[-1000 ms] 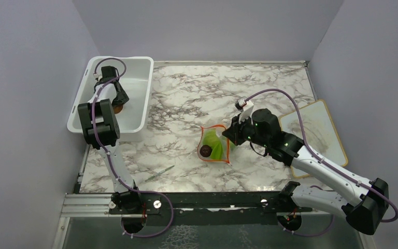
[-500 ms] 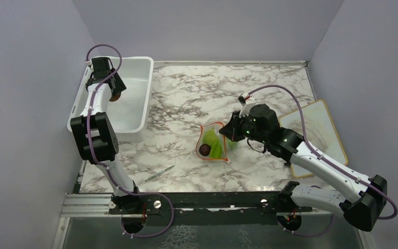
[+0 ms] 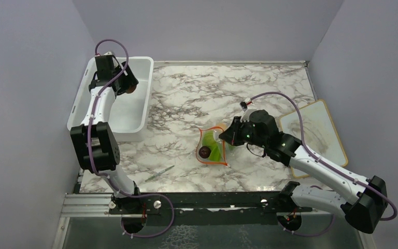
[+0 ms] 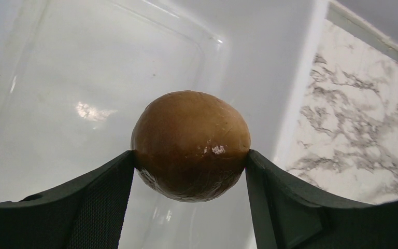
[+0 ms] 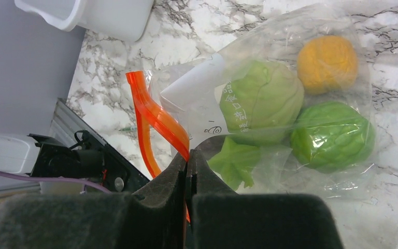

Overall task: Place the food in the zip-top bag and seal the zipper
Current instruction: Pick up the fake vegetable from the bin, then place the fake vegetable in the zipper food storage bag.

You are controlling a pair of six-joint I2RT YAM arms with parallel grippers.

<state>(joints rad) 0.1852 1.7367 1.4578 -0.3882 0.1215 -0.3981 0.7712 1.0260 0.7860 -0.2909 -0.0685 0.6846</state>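
Note:
My left gripper is shut on a round brown toy food piece and holds it above the white tub, near the tub's right wall. The clear zip-top bag lies mid-table with its mouth held open; a dark red piece and green pieces show in it. In the right wrist view the bag holds a pale green cabbage ball, a green round fruit and an orange piece. My right gripper is shut on the orange-red zipper strip at the bag's mouth.
A flat board with a tan rim lies at the right under the right arm. A thin green stick lies on the marble near the front left. Grey walls close in the table on three sides.
My left gripper lifted the brown piece out of the tub and moved it back and to the right, toward the tub's right wall. My right gripper shifted slightly, still holding the bag's mouth open.

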